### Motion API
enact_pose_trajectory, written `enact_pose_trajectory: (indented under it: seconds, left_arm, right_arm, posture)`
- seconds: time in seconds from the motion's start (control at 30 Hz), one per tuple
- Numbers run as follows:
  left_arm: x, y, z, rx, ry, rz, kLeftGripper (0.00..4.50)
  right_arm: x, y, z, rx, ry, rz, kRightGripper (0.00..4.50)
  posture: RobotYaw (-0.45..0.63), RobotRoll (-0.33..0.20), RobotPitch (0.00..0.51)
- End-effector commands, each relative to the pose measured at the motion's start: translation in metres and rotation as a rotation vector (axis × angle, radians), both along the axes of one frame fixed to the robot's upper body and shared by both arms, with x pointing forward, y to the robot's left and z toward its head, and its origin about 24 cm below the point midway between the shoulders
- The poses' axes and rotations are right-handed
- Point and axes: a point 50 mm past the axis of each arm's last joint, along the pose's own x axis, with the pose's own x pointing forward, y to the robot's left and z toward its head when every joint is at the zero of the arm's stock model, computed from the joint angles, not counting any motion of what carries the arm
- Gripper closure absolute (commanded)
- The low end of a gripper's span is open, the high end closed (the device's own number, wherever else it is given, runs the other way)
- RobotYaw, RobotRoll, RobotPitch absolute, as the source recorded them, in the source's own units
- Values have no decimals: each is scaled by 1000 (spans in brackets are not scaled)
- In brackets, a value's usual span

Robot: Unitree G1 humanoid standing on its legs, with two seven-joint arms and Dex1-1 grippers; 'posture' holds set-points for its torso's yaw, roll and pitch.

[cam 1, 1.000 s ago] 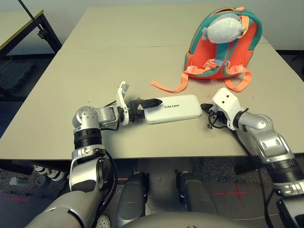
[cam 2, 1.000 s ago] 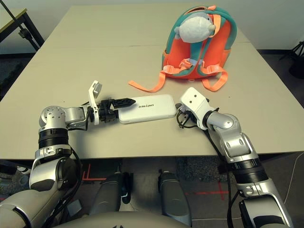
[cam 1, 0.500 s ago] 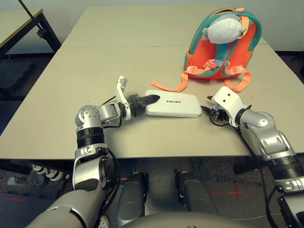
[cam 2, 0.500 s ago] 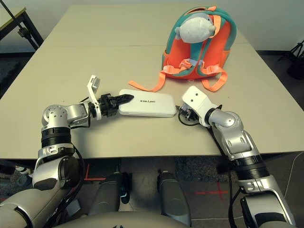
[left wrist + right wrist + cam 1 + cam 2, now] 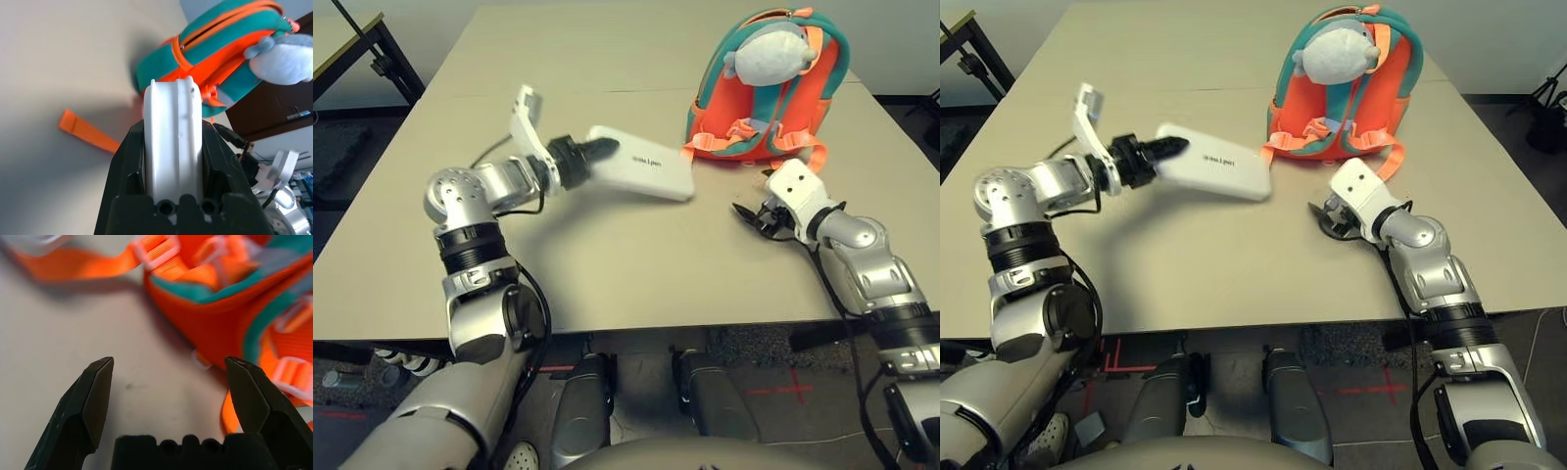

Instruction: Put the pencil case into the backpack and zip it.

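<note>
Pencil case at 12 o'clock, clamped across its thickness by the left gripper; looks light, stiff, maybe slick, so grip the end mid-width. Right gripper wide open, empty. Count: one case, one backpack at 1 o'clock, one plush.

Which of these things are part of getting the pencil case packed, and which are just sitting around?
Part of the job:
- pencil case, held in the left claw
- backpack
- right claw, open and empty

Just around:
- plush animal, attached to the backpack
- shoe on the floor
</note>
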Motion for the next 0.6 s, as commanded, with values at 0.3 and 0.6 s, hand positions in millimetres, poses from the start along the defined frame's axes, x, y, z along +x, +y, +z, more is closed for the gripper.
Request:
enact_pose_trajectory:
  seconds: [0.3,0.6]
  left_arm:
    - [0,17,41,35,-144,89,3208]
    - [1,14,37,35,-142,88,3208]
  right_arm:
    - [10,-9,40,394,13,-149,0]
    - [33,3,52,536,8,-159,0]
  posture:
    - [-137,0,132]
    - [-129,0,119]
